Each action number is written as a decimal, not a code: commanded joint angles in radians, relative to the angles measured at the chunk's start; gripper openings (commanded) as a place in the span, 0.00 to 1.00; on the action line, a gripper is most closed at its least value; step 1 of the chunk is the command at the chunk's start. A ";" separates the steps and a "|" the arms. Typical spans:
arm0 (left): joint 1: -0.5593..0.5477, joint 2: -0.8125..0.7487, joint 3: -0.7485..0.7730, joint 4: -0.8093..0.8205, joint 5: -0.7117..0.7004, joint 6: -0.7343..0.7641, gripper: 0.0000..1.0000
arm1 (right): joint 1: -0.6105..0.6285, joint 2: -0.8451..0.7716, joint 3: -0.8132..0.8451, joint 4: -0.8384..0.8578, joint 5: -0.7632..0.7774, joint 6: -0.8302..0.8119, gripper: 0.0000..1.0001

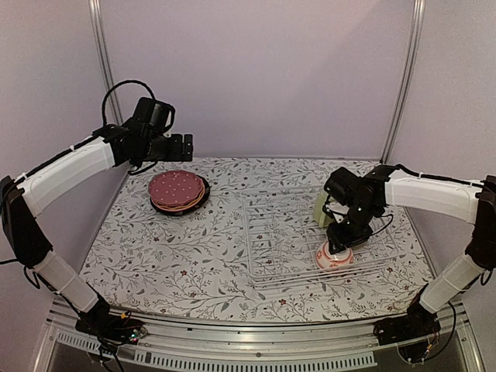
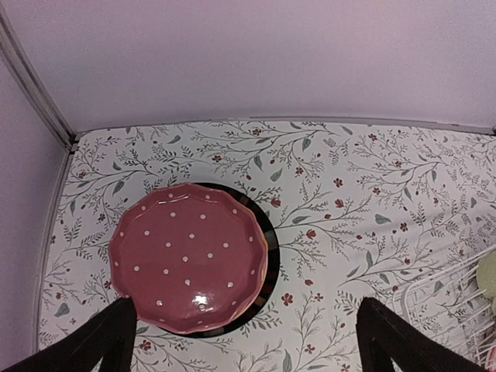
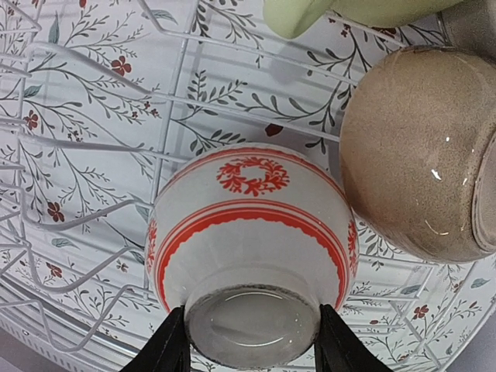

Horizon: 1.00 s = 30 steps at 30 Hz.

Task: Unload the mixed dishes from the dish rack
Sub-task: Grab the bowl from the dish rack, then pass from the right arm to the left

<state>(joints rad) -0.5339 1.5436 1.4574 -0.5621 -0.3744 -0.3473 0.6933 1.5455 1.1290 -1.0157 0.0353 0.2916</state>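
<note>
The white wire dish rack (image 1: 287, 232) stands on the right half of the table. A white-and-red patterned bowl (image 3: 252, 225) lies upside down in it, foot ring up. My right gripper (image 3: 252, 341) has a finger against each side of that foot ring. A tan bowl (image 3: 418, 155) leans beside it, and a pale green cup (image 3: 310, 14) sits beyond. From above, the right gripper (image 1: 339, 242) stands directly over the patterned bowl (image 1: 334, 258). My left gripper (image 2: 248, 349) hangs open and empty above the stacked plates, maroon dotted plate (image 2: 186, 256) on top.
The plate stack (image 1: 178, 190) rests on the floral tablecloth at the back left, its dark-rimmed plate (image 2: 271, 232) showing under the maroon one. A corner of the rack (image 2: 457, 302) reaches into the left wrist view. Metal frame posts (image 1: 101, 54) stand at the back corners.
</note>
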 commanded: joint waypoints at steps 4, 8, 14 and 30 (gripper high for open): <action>-0.027 -0.023 0.016 0.035 0.058 0.031 1.00 | -0.029 -0.085 0.017 -0.036 0.011 0.000 0.38; -0.037 -0.043 -0.007 0.080 0.091 0.043 0.99 | -0.037 -0.128 0.051 -0.061 0.034 0.001 0.38; -0.046 -0.068 -0.042 0.147 0.185 0.063 1.00 | -0.043 -0.165 0.090 -0.075 0.045 -0.002 0.37; -0.144 -0.068 -0.190 0.462 0.693 0.029 0.99 | -0.044 -0.221 0.191 0.027 -0.070 0.023 0.35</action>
<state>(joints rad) -0.6437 1.4712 1.3010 -0.2272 0.1383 -0.2913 0.6533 1.3579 1.2575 -1.0687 0.0185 0.2977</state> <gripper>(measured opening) 0.995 0.490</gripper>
